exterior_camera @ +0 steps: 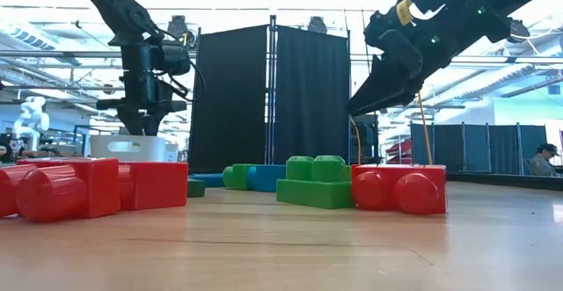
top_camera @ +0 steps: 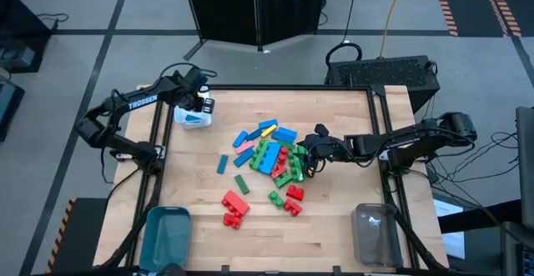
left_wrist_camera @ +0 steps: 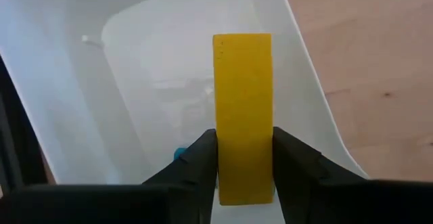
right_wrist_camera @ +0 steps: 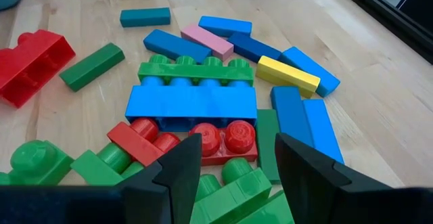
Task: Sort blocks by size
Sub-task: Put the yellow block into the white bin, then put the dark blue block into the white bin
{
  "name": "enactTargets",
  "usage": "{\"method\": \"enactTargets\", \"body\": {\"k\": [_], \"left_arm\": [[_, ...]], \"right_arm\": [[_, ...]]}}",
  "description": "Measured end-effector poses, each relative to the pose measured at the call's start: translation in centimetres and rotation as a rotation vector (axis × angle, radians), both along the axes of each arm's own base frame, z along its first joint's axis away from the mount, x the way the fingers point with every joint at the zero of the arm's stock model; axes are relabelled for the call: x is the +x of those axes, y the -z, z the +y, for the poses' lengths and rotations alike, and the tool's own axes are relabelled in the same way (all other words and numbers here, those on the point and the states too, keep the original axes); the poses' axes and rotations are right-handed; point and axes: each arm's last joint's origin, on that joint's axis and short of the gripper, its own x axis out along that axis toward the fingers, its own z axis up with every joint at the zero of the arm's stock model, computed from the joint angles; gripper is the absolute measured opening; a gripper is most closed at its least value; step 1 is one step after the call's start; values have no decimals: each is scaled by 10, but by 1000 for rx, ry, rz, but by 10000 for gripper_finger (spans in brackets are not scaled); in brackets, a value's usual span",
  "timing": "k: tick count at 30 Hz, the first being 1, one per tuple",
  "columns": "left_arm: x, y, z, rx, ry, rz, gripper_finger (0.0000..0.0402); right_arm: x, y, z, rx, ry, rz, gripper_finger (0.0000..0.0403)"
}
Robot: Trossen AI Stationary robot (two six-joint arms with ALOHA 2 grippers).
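Blocks lie heaped at the middle of the wooden table, loose ones scattered toward the near-left. Far left: white bin at the table's far-left corner, with the left gripper directly above it, fingers clamped on a yellow bar whose long axis runs straight out past the fingertips over the bin's inside; something small and blue shows low in the bin, too hidden to identify. Near-left corner: teal bin. Between it and the heap: two red bricks, a dark green bar and a teal bar, each lying flat at its own angle. Heap centre: long blue brick lying flat, parallel to and touching a green four-stud brick to its left, red bricks beside it. Right gripper hovers over the heap's right edge, fingers apart, touching nothing. Near-right corner: clear bin.
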Motion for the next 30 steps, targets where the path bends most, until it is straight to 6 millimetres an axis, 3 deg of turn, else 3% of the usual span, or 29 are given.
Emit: {"method": "enactTargets", "body": {"k": [12,26,30], "left_arm": [[-2,-2,-6,-37,37,17,148],[11,-52,-63,95,198,-150,148],[19,-58,-84,87,218,-197,148]], "right_arm": [[0,0,0,2,2,-2,176],[1,-1,0,8,10,-19,176],[2,-2,0,18,17,-35,176]]}}
